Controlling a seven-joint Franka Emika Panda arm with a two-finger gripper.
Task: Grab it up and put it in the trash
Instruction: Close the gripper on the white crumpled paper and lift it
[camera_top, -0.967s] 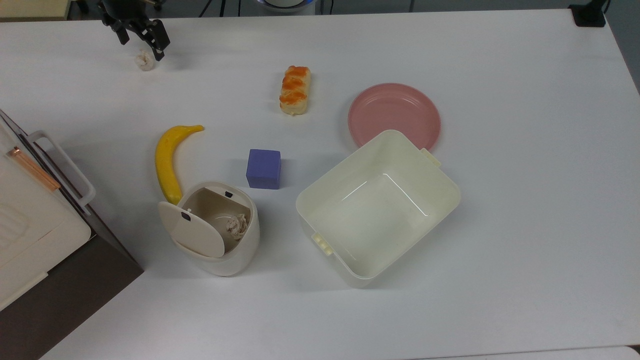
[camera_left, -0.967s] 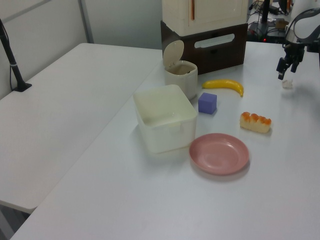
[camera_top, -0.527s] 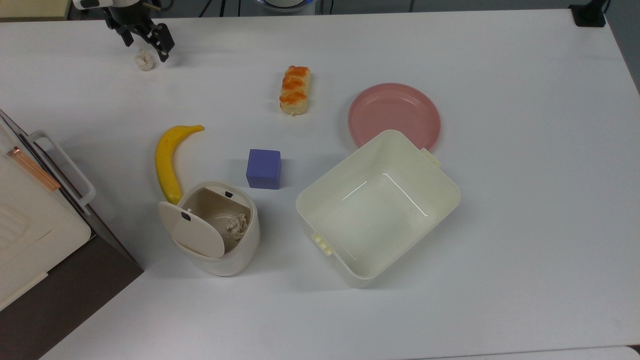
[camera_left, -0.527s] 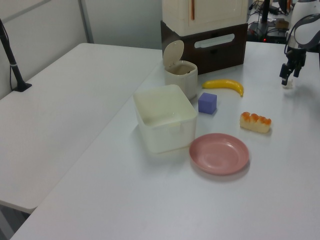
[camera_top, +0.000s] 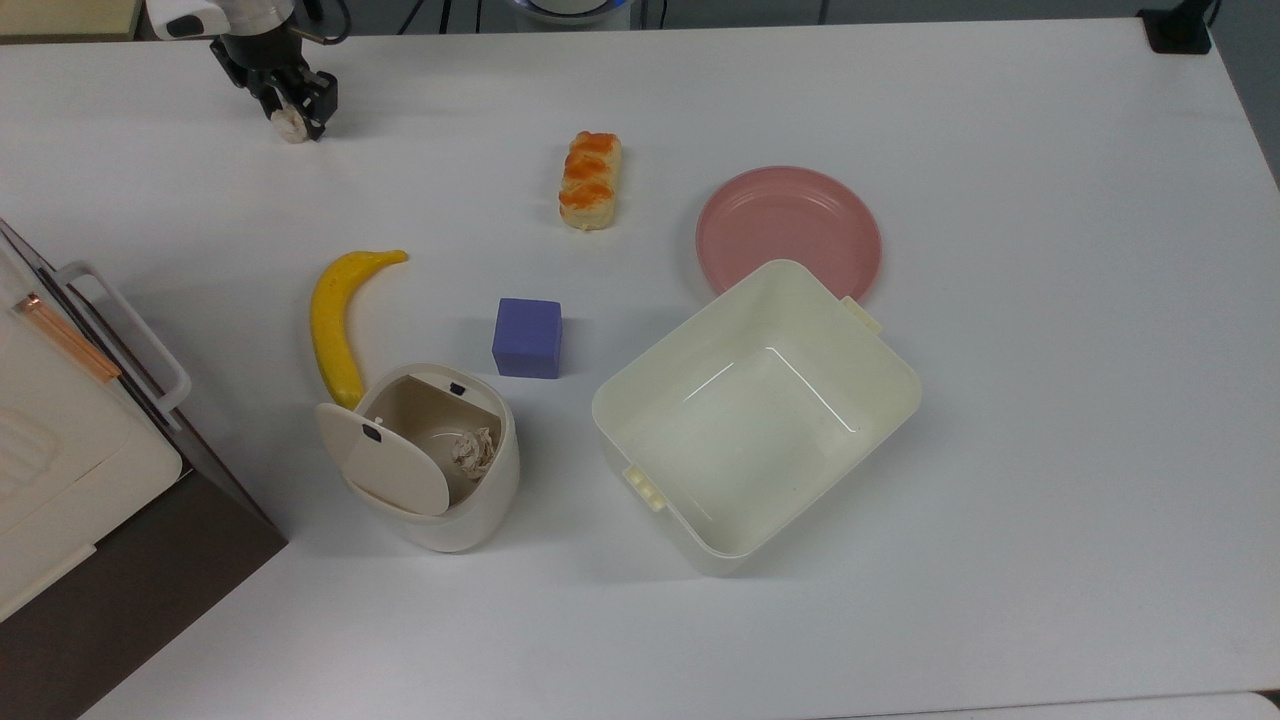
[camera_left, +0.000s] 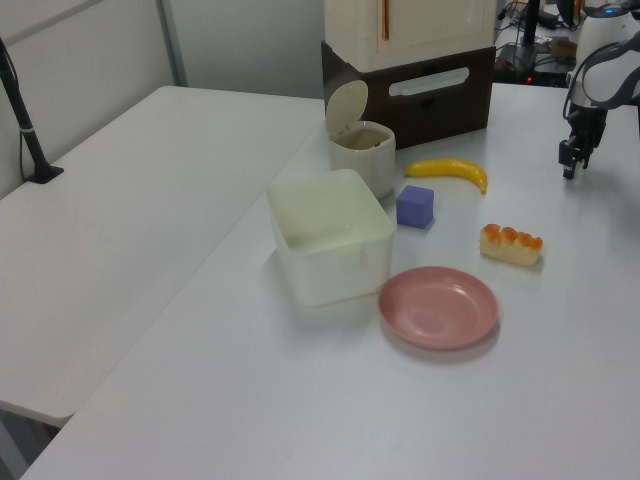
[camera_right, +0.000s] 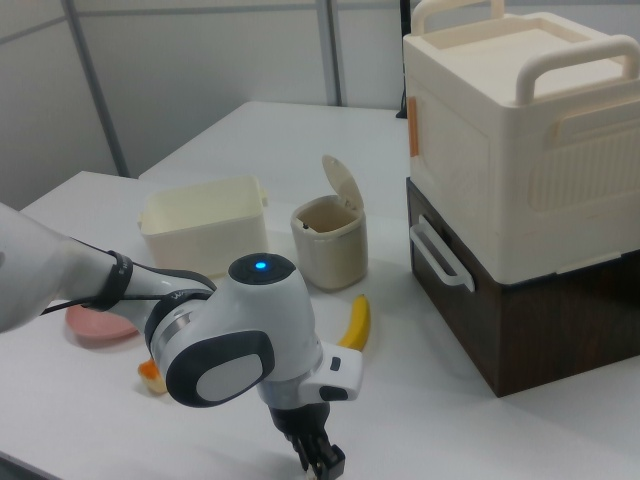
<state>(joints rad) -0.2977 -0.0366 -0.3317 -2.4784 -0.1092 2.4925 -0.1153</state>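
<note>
The small off-white paper wad (camera_top: 290, 128) lies on the white table at the top view's far upper left. My gripper (camera_top: 293, 108) has come down over it, open, with one finger on each side of the wad. The gripper (camera_left: 570, 166) is at the left view's far right, low over the table, and the gripper (camera_right: 318, 462) also shows under the arm at the right view's bottom edge. The trash (camera_top: 488, 492), a cream rounded bin, stands with its oval lid (camera_top: 385, 470) flipped up, and another crumpled paper (camera_top: 472, 452) lies inside.
Between wad and bin lies a banana (camera_top: 335, 320), and right of it in the top view a purple cube (camera_top: 527, 338) and an orange-topped bread piece (camera_top: 590, 180). A pink plate (camera_top: 770, 215) and a cream square tub (camera_top: 900, 385) sit to the top view's right. A cream-and-brown box stack (camera_top: 80, 480) stands beside the bin.
The gripper has dropped from above the wad to table level, so that its fingers now straddle the wad. The wad has stayed in place.
</note>
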